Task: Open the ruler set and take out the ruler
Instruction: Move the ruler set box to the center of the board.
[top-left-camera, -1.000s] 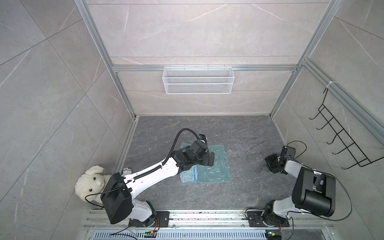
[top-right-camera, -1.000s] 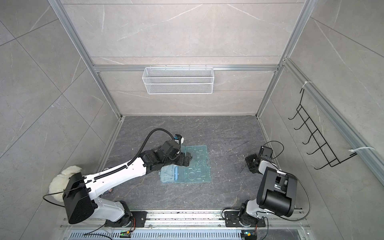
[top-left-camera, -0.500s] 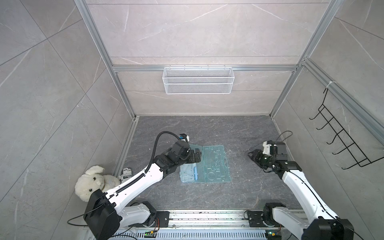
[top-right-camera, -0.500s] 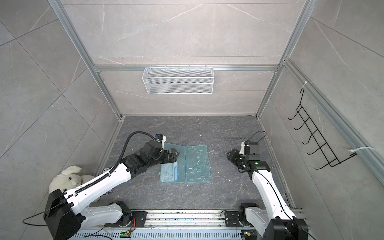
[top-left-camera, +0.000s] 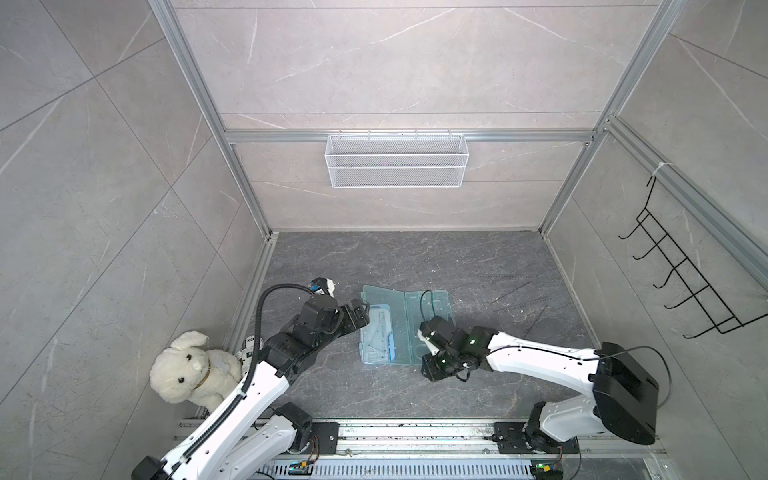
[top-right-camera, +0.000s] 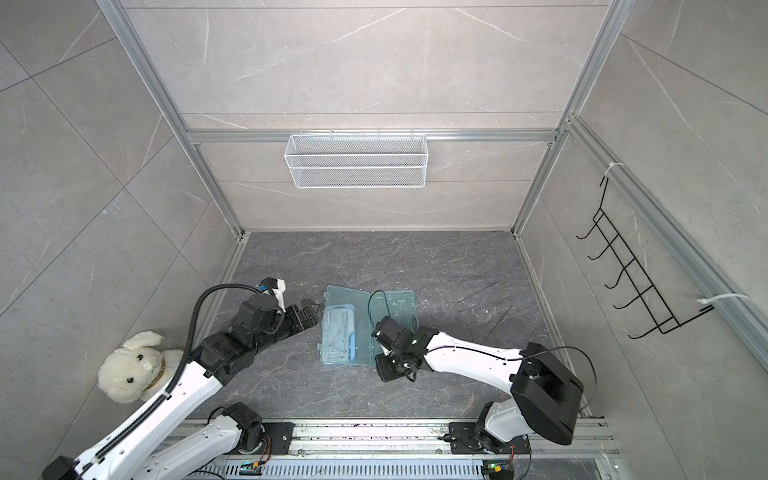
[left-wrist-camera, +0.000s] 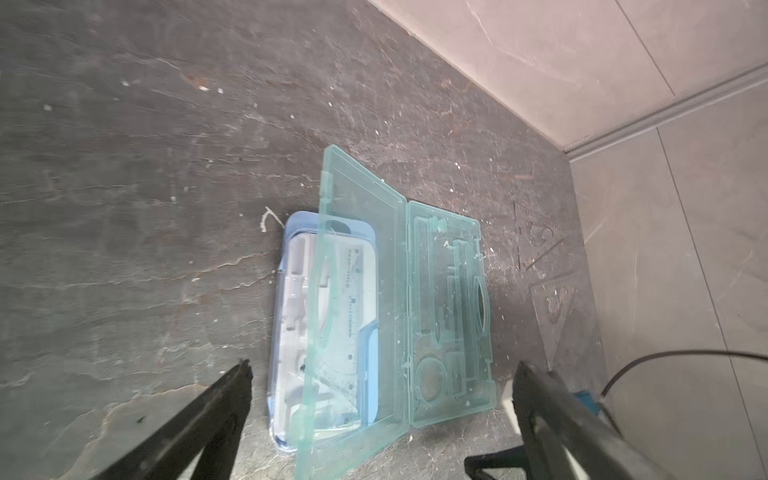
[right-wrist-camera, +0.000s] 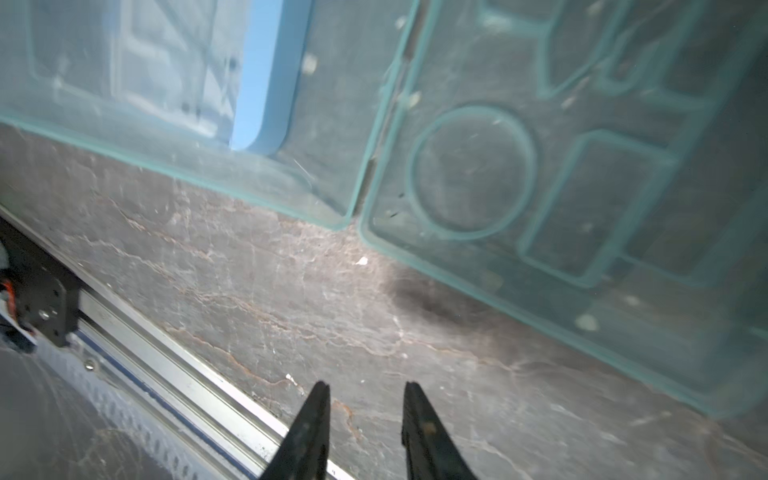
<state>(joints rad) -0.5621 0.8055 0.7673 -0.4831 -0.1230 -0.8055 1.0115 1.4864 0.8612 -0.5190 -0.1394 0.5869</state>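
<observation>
Between wide-spread left hand (top-left-camera: 361, 311), narrowly parted right hand (right-wrist-camera: 366, 385): open ruler set (top-left-camera: 401, 328); plush toy (top-left-camera: 189, 370) aside

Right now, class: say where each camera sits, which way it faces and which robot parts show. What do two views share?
Top views: overhead at front, facing down toward the back wall; left arm and right arm flank the open ruler case.
Left wrist: on its arm, facing the case; left gripper shows.
Right wrist: on its arm, facing the case's near end; right gripper shows.
Shared: both wrist views show the case's round recess.
</observation>
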